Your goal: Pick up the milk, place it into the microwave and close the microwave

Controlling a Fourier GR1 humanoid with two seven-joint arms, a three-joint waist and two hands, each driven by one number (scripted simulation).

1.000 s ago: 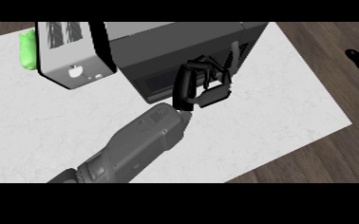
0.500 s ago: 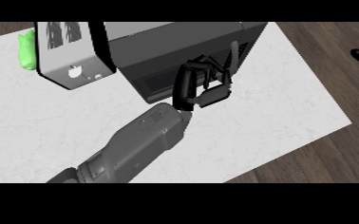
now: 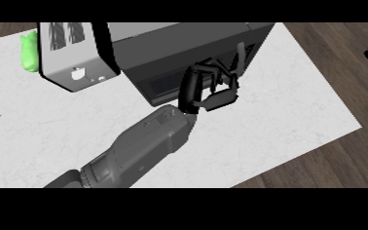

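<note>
My left hand (image 3: pixel 208 90) is at the front of the dark grey microwave (image 3: pixel 187 44), in front of its closed door (image 3: pixel 161 84). Its fingers are curled, and nothing shows between them and the thumb. No milk can be seen in this view; the cavity's inside is hidden behind the door. The microwave's door is shut; a separate light grey appliance (image 3: pixel 72 53) stands at the left. At the view's right edge a small black tip shows, which looks like part of my right hand (image 3: pixel 365 53).
The microwave stands on a white marbled counter (image 3: pixel 287 107) with wooden floor beyond its right and lower edges. A bright green object (image 3: pixel 28 53) lies beside the light grey appliance at the far left. My grey forearm (image 3: pixel 144 146) crosses the counter from the lower left.
</note>
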